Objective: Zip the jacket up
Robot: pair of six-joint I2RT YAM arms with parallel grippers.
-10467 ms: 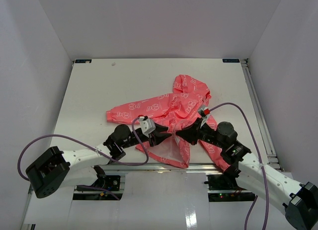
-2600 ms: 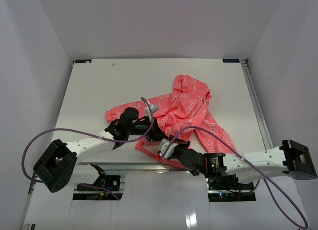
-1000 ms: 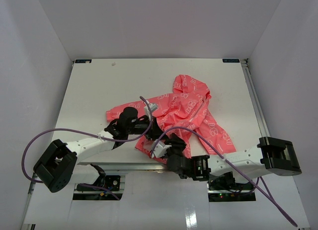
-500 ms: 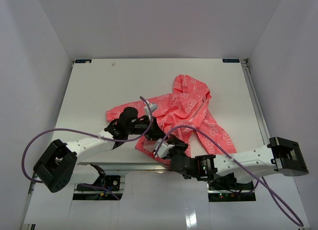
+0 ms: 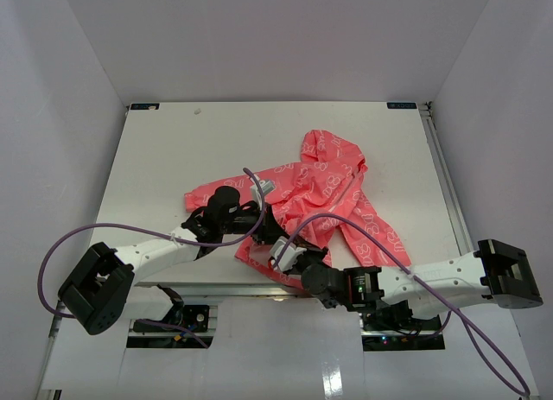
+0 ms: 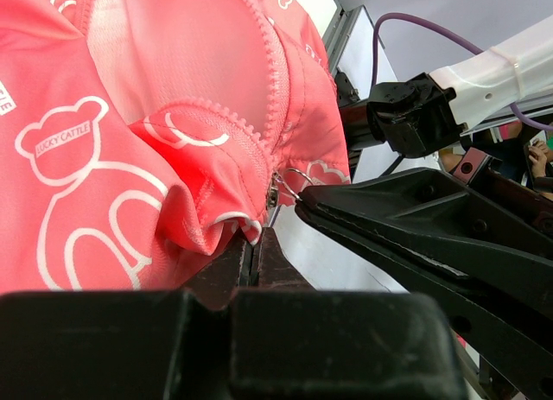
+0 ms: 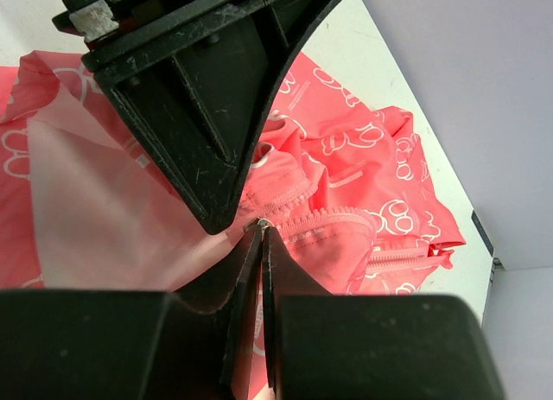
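Right end effector (image 5: 290, 251) low at jacket (image 5: 328, 180)

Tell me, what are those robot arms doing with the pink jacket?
They are getting ready to zip it. The left tool is shut on the bottom edge of the jacket, and the right tool pinches the little metal zipper pull. The jacket lies on the white table, not yet zipped up.
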